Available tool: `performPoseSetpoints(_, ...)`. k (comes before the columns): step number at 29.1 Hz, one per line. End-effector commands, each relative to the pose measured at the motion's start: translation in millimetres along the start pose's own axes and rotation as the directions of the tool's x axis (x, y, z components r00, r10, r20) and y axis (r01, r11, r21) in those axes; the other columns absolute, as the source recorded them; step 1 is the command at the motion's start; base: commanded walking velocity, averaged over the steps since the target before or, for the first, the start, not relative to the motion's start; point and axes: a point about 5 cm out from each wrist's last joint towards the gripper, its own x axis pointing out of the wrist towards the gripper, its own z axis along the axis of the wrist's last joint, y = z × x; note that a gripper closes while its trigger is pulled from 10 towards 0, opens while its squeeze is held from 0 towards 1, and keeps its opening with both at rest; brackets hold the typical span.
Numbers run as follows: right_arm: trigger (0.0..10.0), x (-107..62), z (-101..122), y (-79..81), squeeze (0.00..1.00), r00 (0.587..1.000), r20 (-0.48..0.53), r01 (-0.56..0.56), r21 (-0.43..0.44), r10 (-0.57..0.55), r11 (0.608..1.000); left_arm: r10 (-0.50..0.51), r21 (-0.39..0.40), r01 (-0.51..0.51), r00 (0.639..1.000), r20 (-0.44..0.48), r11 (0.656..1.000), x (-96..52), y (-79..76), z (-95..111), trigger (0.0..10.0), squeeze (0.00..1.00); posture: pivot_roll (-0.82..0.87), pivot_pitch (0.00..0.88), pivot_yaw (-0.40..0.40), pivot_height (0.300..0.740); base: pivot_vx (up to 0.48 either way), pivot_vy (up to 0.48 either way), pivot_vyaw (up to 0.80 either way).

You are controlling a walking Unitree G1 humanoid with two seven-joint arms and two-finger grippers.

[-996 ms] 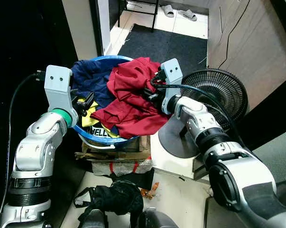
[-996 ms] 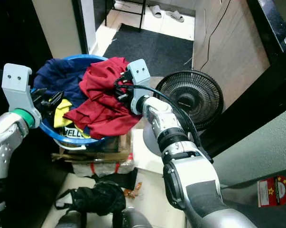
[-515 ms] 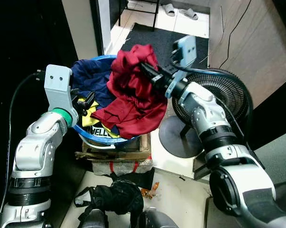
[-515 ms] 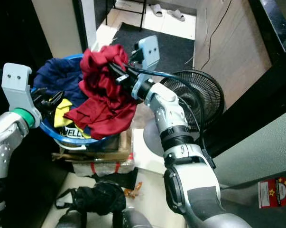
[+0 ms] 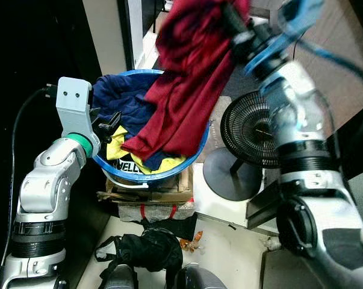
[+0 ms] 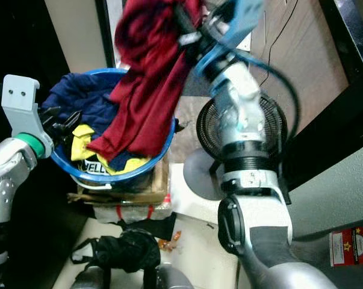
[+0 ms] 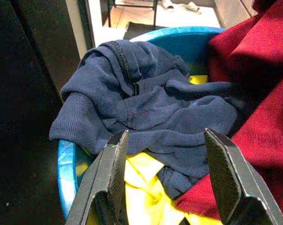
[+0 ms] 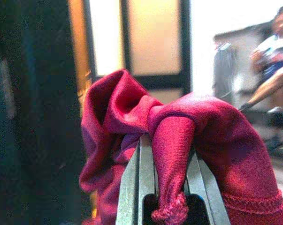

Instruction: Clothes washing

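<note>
Red garment (image 5: 187, 78), smooth thin weave, hangs in long limp folds from high up, its lower hem draping into the round blue plastic basin (image 5: 196, 158). Basin holds a navy ribbed knit top (image 7: 146, 101), crumpled, over a yellow garment (image 5: 128, 162) with printed lettering. Basin sits on a flattened cardboard box (image 5: 146, 192). Black round fan (image 5: 250, 129) on a disc base stands just beside the basin; a dark bundle (image 5: 142, 250) lies on the floor below. Right gripper (image 8: 165, 173) raised overhead, arm stretched upward, fingers clamped on a bunched fold of the red cloth. Left gripper (image 7: 167, 183) at the basin's rim, fingers spread apart, holding nothing, elbow bent low.
</note>
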Motion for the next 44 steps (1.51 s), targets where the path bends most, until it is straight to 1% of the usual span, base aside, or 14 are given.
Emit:
performPoseSetpoints(1, 10.0, -4.2, 26, -10.8, 0.0, 0.991, 0.112, 0.079, -0.08, -0.07, 0.994, 0.004, -0.008, -0.003, 0.999, 0.04, 1.0, -3.2, 0.8, 10, 10.0, 0.0, 0.08, 0.131, -0.021, 0.74, 0.0, 0.0, 0.0)
performPoseSetpoints(2, 10.0, -4.2, 26, -10.8, 0.0, 0.991, 0.112, 0.079, -0.08, -0.07, 0.994, 0.004, -0.008, -0.003, 0.999, 0.04, 1.0, -3.2, 0.8, 10, 10.0, 0.0, 0.08, 0.131, -0.021, 0.74, 0.0, 0.0, 0.0)
performPoseSetpoints(4, 10.0, -11.2, 42, -15.9, 0.0, 0.973, 0.187, 0.164, -0.134, -0.137, 0.977, -0.003, -0.012, 0.004, 0.996, 0.092, 1.0, -6.3, -0.9, 23, 10.0, 0.0, 0.08, 0.125, -0.015, 0.74, 0.0, 0.0, 0.0)
performPoseSetpoints(10, 10.0, -18.1, 57, -19.4, 0.0, 0.947, 0.251, 0.239, -0.141, -0.199, 0.961, -0.002, -0.004, 0.003, 0.986, 0.17, 1.0, -10.7, -2.3, 42, 10.0, 0.0, 0.08, 0.12, -0.013, 0.74, 0.0, 0.0, 0.0)
performPoseSetpoints(14, 10.0, -27.0, 27, -21.3, 0.0, 0.951, 0.159, 0.285, -0.121, -0.265, 0.951, 0.001, 0.019, -0.005, 0.977, 0.215, 1.0, -10.9, -2.0, 54, 10.0, 0.0, 0.08, 0.108, -0.008, 0.74, 0.0, 0.0, 0.0)
performPoseSetpoints(16, 10.0, -27.0, 27, -21.3, 0.0, 0.951, 0.159, 0.285, -0.121, -0.265, 0.951, 0.001, 0.019, -0.005, 0.977, 0.215, 1.0, -10.9, -2.0, 54, 10.0, 0.0, 0.08, 0.108, -0.008, 0.74, 0.0, 0.0, 0.0)
performPoseSetpoints(17, 10.0, -30.7, 13, -23.5, 0.0, 0.948, 0.107, 0.312, -0.111, -0.3, 0.944, 0.004, 0.019, -0.008, 0.975, 0.22, 1.0, -10.3, -1.4, 56, 10.0, 0.0, 0.08, 0.106, -0.006, 0.74, 0.0, 0.0, 0.0)
performPoseSetpoints(18, 10.0, -30.7, 13, -23.5, 0.0, 0.948, 0.107, 0.312, -0.111, -0.3, 0.944, 0.004, 0.019, -0.008, 0.975, 0.22, 1.0, -10.3, -1.4, 56, 10.0, 0.0, 0.08, 0.106, -0.006, 0.74, 0.0, 0.0, 0.0)
performPoseSetpoints(19, 10.0, -35.3, -2, -28.4, 0.0, 0.929, 0.043, 0.37, -0.097, -0.367, 0.924, 0.006, 0.015, -0.01, 0.975, 0.222, 1.0, -9.9, -1.0, 57, 10.0, 0.0, 0.08, 0.106, -0.006, 0.74, 0.0, 0.0, -0.63)
performPoseSetpoints(20, 10.0, -35.3, -2, -28.4, 0.0, 0.929, 0.043, 0.37, -0.097, -0.367, 0.924, 0.006, 0.015, -0.01, 0.975, 0.222, 1.0, -9.9, -1.0, 57, 10.0, 0.0, 0.08, 0.106, -0.006, 0.74, 0.0, 0.0, -0.63)
performPoseSetpoints(22, 10.0, -45.5, -22, -38.2, 0.0, 0.88, -0.04, 0.471, -0.067, -0.474, 0.88, 0.01, 0.011, -0.013, 0.975, 0.222, 1.0, -9.9, -0.4, 57, 10.0, 0.0, 0.09, 0.109, -0.007, 0.74, 0.0, 0.0, -0.8)
performPoseSetpoints(24, 10.0, -49.2, -28, -41.0, 0.0, 0.862, -0.06, 0.499, -0.065, -0.503, 0.864, 0.01, 0.011, -0.013, 0.975, 0.221, 1.0, -10.1, -0.2, 57, 10.0, 0.0, 0.09, 0.109, -0.007, 0.74, 0.0, 0.0, -0.8)
performPoseSetpoints(27, 10.0, -52.4, -30, -41.2, 0.0, 0.849, -0.07, 0.52, -0.072, -0.524, 0.851, 0.012, 0.009, -0.015, 0.977, 0.215, 1.0, -11.0, 0.5, 57, 10.0, 0.0, 0.09, 0.112, -0.004, 0.74, 0.0, 0.0, -0.8)
performPoseSetpoints(44, 10.0, -51.2, -31, -38.8, 0.0, 0.837, -0.06, 0.538, -0.098, -0.544, 0.837, 0.009, 0.007, -0.01, 0.981, 0.195, 1.0, -9.7, 0.0, 54, 10.0, 0.0, 0.09, 0.121, 0.005, 0.74, 0.0, 0.0, -0.8)
